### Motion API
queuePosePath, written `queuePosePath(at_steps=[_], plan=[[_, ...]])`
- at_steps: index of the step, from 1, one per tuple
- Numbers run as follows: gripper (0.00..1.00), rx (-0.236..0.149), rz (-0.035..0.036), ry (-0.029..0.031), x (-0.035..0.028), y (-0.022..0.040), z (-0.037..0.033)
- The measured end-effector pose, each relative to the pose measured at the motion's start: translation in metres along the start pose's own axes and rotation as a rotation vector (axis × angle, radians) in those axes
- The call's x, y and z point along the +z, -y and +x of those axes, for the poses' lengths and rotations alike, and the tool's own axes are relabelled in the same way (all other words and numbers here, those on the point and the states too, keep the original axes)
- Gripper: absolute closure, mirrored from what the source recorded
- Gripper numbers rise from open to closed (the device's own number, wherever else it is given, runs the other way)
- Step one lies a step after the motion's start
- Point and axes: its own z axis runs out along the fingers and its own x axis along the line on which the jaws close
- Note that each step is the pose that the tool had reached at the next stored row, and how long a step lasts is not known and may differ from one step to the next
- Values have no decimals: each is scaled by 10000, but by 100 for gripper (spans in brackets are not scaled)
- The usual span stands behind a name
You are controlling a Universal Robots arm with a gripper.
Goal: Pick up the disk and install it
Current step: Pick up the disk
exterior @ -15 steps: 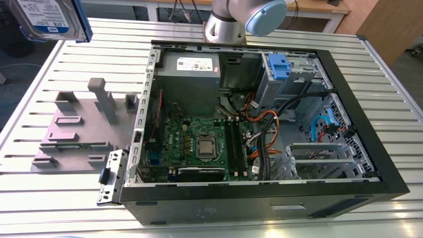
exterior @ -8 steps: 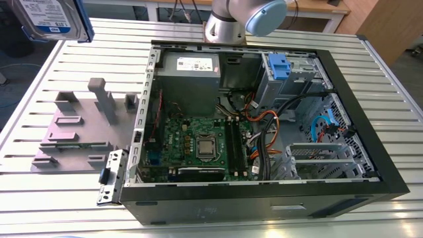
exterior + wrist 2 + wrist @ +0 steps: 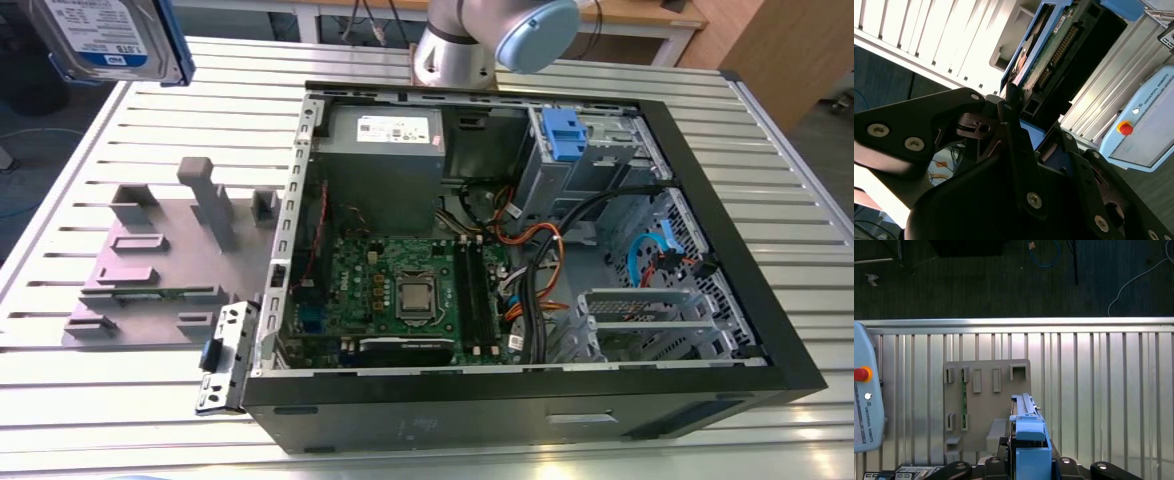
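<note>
The disk (image 3: 110, 38), silver with a blue-and-white label and blue rails, hangs high in the air at the exterior view's upper left, above the table's edge. In the second wrist view its green underside board and connector (image 3: 1056, 47) jut out from between the black fingers (image 3: 1010, 107). My gripper (image 3: 1029, 112) is shut on it. In the first wrist view the disk (image 3: 1026, 430) is seen edge-on with a blue rail, above the grey fixture (image 3: 986, 405).
An open black computer case (image 3: 754, 270) lies on the slatted metal table (image 3: 134, 400), with a blue-fronted drive bay (image 3: 567, 135) at its far right corner. The grey fixture (image 3: 160, 260) sits left of the case. A teach pendant (image 3: 864, 410) lies on the table.
</note>
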Motion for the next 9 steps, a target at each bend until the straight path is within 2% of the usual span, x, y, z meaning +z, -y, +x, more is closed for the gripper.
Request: queuePosePath(at_steps=[9], plan=[[63, 0, 1, 1, 0, 42, -1]])
